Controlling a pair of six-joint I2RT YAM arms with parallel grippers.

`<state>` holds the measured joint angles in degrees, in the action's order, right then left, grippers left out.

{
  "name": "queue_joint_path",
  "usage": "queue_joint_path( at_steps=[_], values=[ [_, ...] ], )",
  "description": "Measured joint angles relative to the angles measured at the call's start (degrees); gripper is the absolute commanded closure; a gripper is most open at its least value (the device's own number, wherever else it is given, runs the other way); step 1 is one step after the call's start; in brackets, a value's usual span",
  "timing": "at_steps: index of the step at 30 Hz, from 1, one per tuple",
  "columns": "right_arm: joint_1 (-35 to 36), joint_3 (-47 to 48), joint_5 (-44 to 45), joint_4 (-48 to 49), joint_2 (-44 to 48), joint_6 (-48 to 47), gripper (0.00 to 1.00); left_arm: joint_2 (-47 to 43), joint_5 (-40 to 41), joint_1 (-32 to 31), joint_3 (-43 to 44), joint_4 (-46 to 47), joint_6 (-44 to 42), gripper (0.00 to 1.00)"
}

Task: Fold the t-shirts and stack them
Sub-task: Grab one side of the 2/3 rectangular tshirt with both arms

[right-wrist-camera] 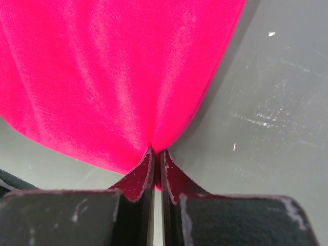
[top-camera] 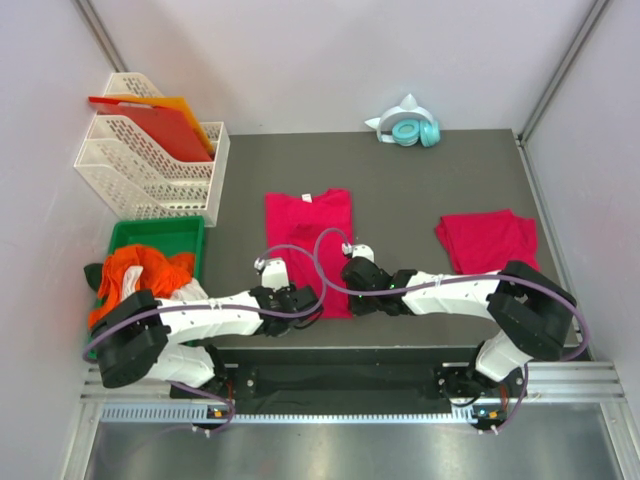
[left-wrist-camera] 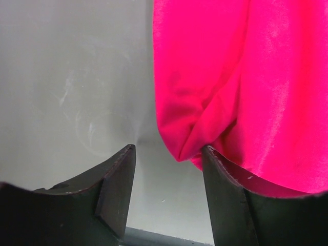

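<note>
Both arms reach low across the near edge of the tabletop (top-camera: 400,190), forearms stretched almost level and pointing inward, so that the two hands meet at the near end of a crimson-pink shirt (top-camera: 308,245). The shirt lies in the middle of the dark grey surface as a long, narrow strip, with its collar and small white label at the far end.

The right hand (right-wrist-camera: 156,151) is clenched on the shirt's near right edge. Its black fingers (right-wrist-camera: 138,177) are pressed together, and the soft knit fans out from the pinch in shallow pleats. The left hand (left-wrist-camera: 168,148) sits at the near left corner with its blunt, wedge-shaped fingers (left-wrist-camera: 115,189) standing apart and a bit of the shirt and bare tabletop between them. A rolled fold of the hem lies just beside the right-side finger, and cloth drapes over that finger's outer side. The tabletop there is matte and shows faint scuffs.

A folded shirt (top-camera: 487,240) rests well apart to the right as a rumpled square, near the right arm's elbow.

At the left edge, a green plastic bin (top-camera: 160,225) holds a heap of orange cloth (top-camera: 150,270). Behind it stand white perforated trays (top-camera: 150,170) carrying stiff red and orange sheets (top-camera: 165,125). Teal headphones (top-camera: 410,130) with white cat ears lie at the far edge.
</note>
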<state>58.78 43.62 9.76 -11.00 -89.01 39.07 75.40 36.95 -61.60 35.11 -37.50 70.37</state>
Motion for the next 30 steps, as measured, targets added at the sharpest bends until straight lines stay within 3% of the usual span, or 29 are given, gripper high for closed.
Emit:
queue_joint_path(
  at_steps=[5, 8, 10, 19, 30],
  values=[
    [0.0, 0.0, 0.0, 0.0, 0.0, 0.0, 1.00, 0.5, 0.0, 0.0, -0.2, 1.8, 0.2, 0.62],
    [0.0, 0.0, 0.0, 0.0, 0.0, 0.0, 1.00, 0.6, -0.2, 0.0, -0.5, 3.5, 0.3, 0.78],
    [0.0, 0.0, 0.0, 0.0, 0.0, 0.0, 1.00, 0.6, -0.3, 0.0, -0.6, 4.2, 0.6, 1.00],
    [0.0, -0.1, 0.0, 0.0, 0.1, 0.0, 1.00, -0.7, -1.1, -0.1, -1.4, 4.5, 1.0, 1.00],
    [5.1, -2.7, 1.9, -4.6, 5.0, 2.1, 1.00, -10.7, -4.5, -3.5, -1.1, -3.0, 1.4, 1.00]
  ],
)
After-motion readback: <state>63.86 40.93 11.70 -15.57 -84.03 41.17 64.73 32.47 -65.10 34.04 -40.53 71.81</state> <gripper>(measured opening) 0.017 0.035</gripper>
